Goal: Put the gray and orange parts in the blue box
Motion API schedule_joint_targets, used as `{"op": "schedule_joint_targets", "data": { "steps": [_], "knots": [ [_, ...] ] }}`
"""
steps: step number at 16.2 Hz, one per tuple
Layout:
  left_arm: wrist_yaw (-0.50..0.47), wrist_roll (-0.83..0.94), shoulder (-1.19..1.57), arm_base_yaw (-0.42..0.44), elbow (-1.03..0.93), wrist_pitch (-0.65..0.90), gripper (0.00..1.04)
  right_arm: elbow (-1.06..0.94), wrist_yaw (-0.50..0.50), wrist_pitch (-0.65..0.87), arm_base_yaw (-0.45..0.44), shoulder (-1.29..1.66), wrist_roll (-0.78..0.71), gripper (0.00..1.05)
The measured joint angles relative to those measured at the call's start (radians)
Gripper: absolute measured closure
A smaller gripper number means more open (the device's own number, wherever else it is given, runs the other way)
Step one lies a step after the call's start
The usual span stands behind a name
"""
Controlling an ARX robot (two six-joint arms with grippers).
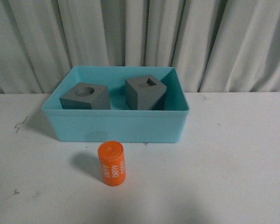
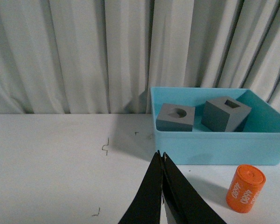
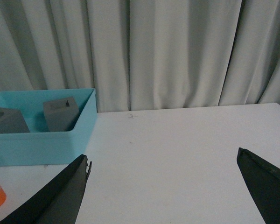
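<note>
The box [image 1: 116, 128] holds round-holed cube [image 1: 86, 97], square-holed cube [image 1: 145, 92]; cylinder [image 1: 112, 163], lower centre, remains; left end effector [image 2: 161, 156] clenched, seemingly empty; right end effector [image 3: 163, 156] released.

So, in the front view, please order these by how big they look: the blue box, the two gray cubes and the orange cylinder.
1. blue box, clearly largest.
2. gray cube with square recess and gray cube with round recess: alike, so unranked.
3. orange cylinder, looks smallest, although nearest the camera.
</note>
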Motion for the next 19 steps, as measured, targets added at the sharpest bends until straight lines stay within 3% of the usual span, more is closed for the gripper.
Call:
{"op": "schedule_joint_targets", "data": {
  "steps": [1, 10, 18, 19],
  "knots": [
    [0.002, 0.002, 0.0, 0.0, 0.0, -0.005, 1.03, 0.0, 0.0, 0.0, 0.0, 0.0, 0.0, 0.06],
    [0.0, 0.001, 0.0, 0.0, 0.0, -0.005, 1.02, 0.0, 0.0, 0.0, 0.0, 0.0, 0.0, 0.06],
    [0.0, 0.002, 0.0, 0.0, 0.0, -0.005, 0.29, 0.0, 0.0, 0.0, 0.0, 0.0, 0.0, 0.06],
    [0.0, 0.002, 0.0, 0.0, 0.0, -0.005, 0.2, 0.047, 0.05, -0.147, 0.007, 0.044, 0.042, 0.06]
  ]
}}
